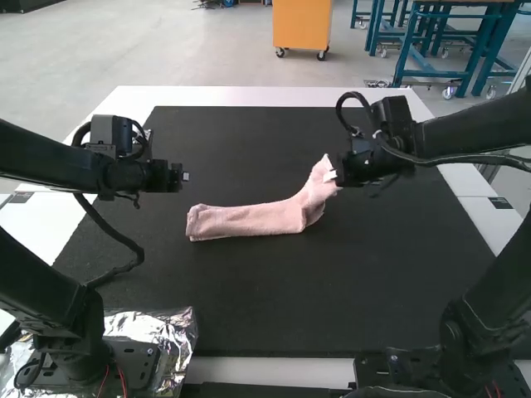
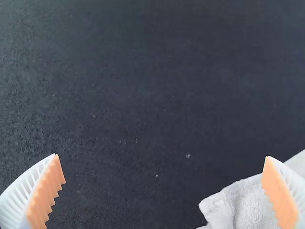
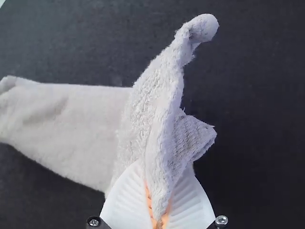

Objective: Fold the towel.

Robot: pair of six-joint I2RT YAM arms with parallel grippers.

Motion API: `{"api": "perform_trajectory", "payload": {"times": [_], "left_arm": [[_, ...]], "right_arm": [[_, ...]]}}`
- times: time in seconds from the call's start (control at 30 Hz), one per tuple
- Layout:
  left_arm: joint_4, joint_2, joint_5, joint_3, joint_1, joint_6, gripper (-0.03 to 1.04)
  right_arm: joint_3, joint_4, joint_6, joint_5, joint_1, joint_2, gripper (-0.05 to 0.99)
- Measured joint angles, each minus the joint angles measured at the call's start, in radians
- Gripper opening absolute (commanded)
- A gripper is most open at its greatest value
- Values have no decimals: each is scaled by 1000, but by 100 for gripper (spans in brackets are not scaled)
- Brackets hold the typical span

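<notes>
A pink towel (image 1: 257, 219) lies as a long narrow strip across the dark mat, its right end lifted and bunched. At that raised end is my right gripper (image 1: 332, 176); in the right wrist view the gripper (image 3: 158, 222) is shut on a pinched edge of the towel (image 3: 71, 124), whose cloth stands up in a crumpled peak. My left gripper (image 1: 184, 177) is above the mat, up and left of the towel's left end. In the left wrist view the gripper (image 2: 162, 164) stands wide open, with a corner of the towel (image 2: 228, 205) close to one finger.
The black mat (image 1: 332, 290) covers most of the white table (image 1: 224, 97). Crumpled foil (image 1: 170, 332) lies around the left arm's base at the near left. A black cable loops down from the left arm onto the mat.
</notes>
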Motion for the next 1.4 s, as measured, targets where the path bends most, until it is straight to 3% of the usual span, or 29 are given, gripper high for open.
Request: {"api": "perform_trajectory", "payload": {"times": [0.3,0.43,1.33,1.37,1.4], "left_arm": [[36,0,-34,0,147,1,97],[36,0,-37,0,185,14,97],[80,0,-37,-53,195,33,97],[81,0,-37,-55,195,33,97],[82,0,-37,-57,195,33,97]], "right_arm": [[81,49,68,12,244,178,-2],[153,67,83,15,299,248,-2],[504,89,126,22,515,574,-2],[515,89,129,22,519,586,1],[526,89,134,23,523,598,12]]}}
